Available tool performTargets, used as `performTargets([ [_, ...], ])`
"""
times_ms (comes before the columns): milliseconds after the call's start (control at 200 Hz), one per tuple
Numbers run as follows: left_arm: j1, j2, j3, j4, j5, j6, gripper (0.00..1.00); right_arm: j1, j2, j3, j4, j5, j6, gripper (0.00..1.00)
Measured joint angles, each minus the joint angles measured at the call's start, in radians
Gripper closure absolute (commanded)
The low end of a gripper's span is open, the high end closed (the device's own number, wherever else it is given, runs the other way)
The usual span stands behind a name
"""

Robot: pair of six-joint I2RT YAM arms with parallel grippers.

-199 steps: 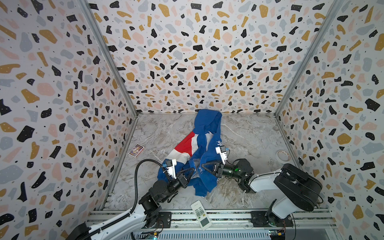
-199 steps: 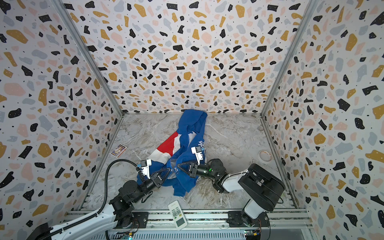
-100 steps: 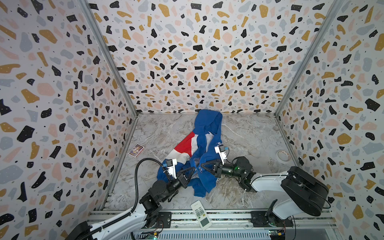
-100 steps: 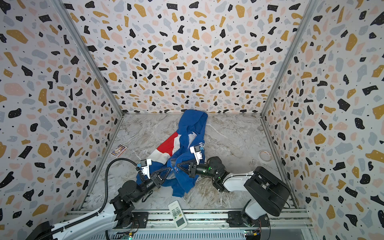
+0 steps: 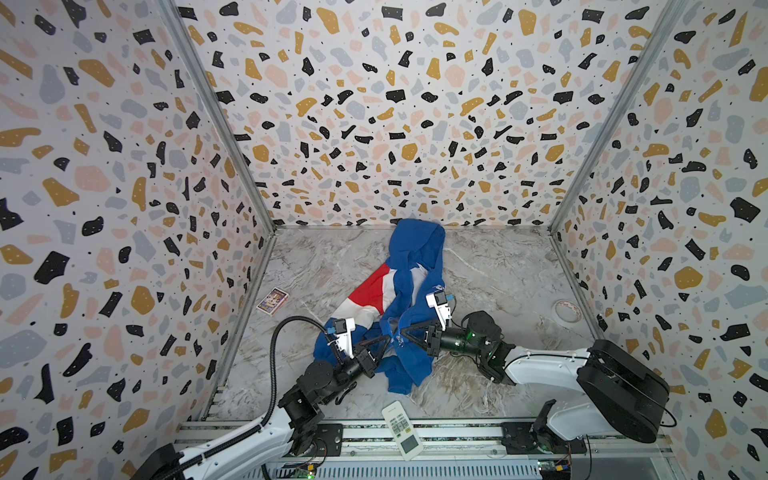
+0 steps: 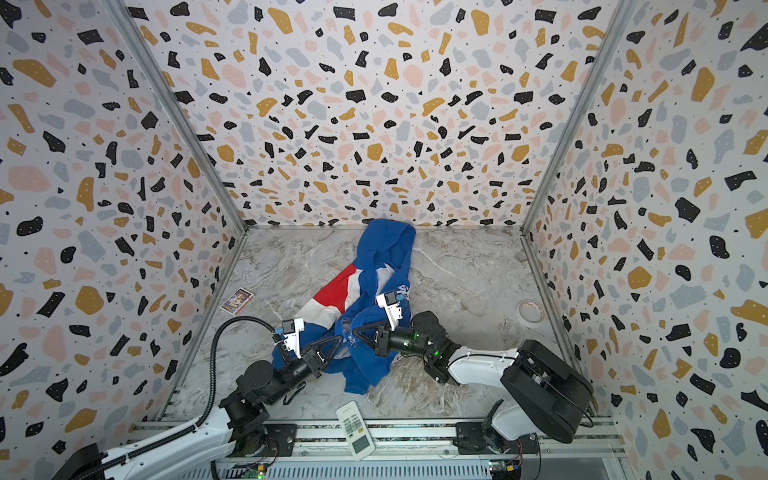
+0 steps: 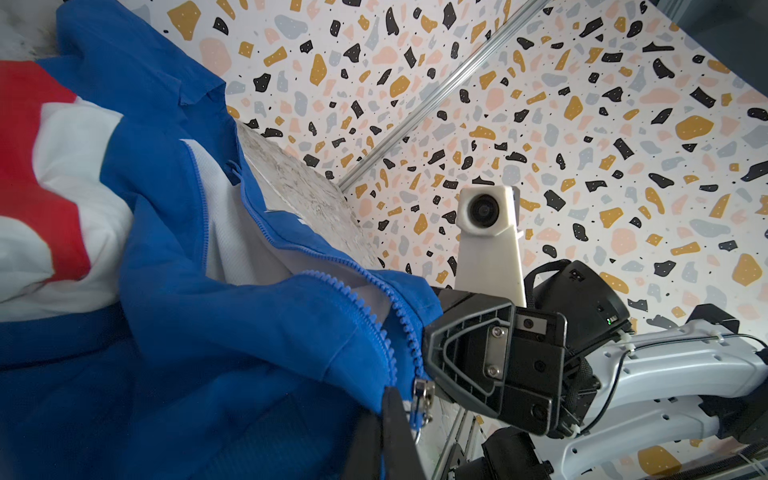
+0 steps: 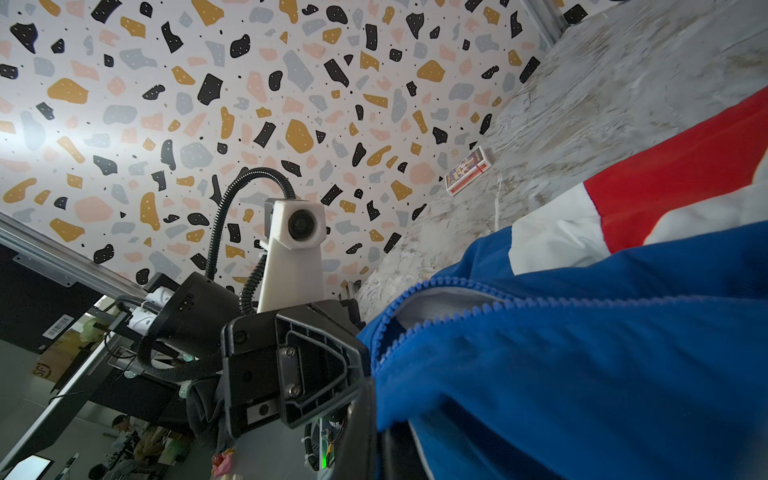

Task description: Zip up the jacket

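Note:
The blue jacket (image 5: 415, 249) (image 6: 386, 245) with red and white bands lies crumpled mid-table, hood toward the back wall. My left gripper (image 5: 388, 338) (image 6: 341, 337) and right gripper (image 5: 402, 332) (image 6: 354, 330) meet tip to tip at its near hem. In the left wrist view the left gripper (image 7: 390, 399) is shut on blue fabric (image 7: 208, 332) beside the metal zipper slider (image 7: 424, 392); the zipper teeth (image 7: 365, 303) part above it. In the right wrist view the right gripper (image 8: 374, 411) is shut on the opposite blue edge (image 8: 582, 353).
A white remote control (image 5: 402, 430) lies at the front edge, partly on the rail. A small card box (image 5: 273, 300) sits near the left wall and a tape roll (image 5: 566, 311) near the right wall. Patterned walls enclose three sides.
The right arm's elbow has swung slightly right and down. Both grippers stay shut on the jacket hem at almost the same spot.

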Motion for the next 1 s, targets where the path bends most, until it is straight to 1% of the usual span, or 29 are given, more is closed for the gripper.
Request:
performTargets([
  [671, 0.0, -0.027, 0.0, 0.0, 0.003, 0.001, 1.0, 0.015, 0.0, 0.018, -0.142, 0.09, -0.019, 1.0],
  [821, 0.0, -0.02, 0.0, 0.0, 0.003, 0.001, 1.0, 0.015, 0.0, 0.018, -0.129, 0.093, -0.006, 1.0],
  [1001, 0.0, 0.01, 0.0, 0.013, 0.0, 0.0, 1.0, 0.015, 0.005, 0.012, -0.042, 0.091, 0.045, 1.0],
])
